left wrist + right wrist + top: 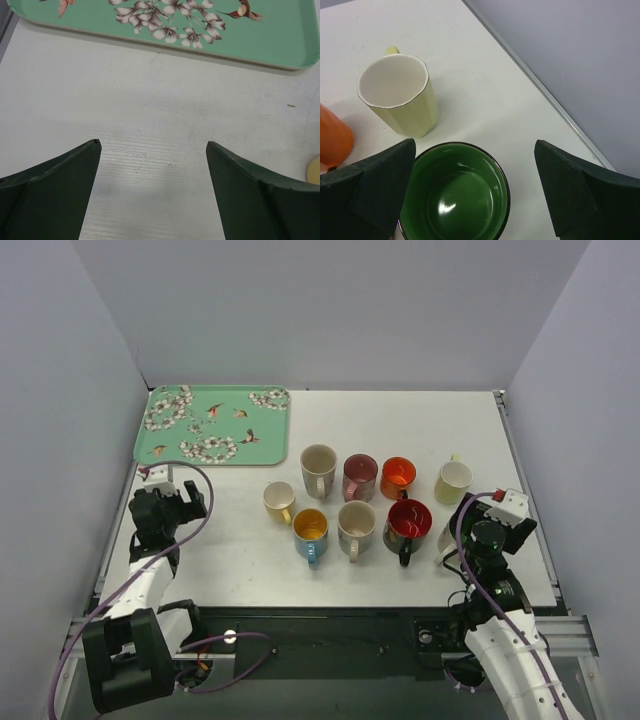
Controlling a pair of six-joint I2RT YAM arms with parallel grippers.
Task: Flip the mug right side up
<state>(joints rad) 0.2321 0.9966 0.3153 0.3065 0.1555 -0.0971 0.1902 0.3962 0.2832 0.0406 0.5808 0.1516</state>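
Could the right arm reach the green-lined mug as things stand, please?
Probably yes: the right end effector hangs open directly over the green-lined mug, with nothing between them.

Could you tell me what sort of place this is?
Probably a robot lab cell: bare grey walls box in a white table, left arm and right arm mounted at its edge, mugs laid out like props.

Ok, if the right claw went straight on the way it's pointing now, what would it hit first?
Most likely the green-lined mug, standing upright between the fingers of the open right claw. The pale yellow mug stands farther on. How close the first mug is cannot be told from this view.
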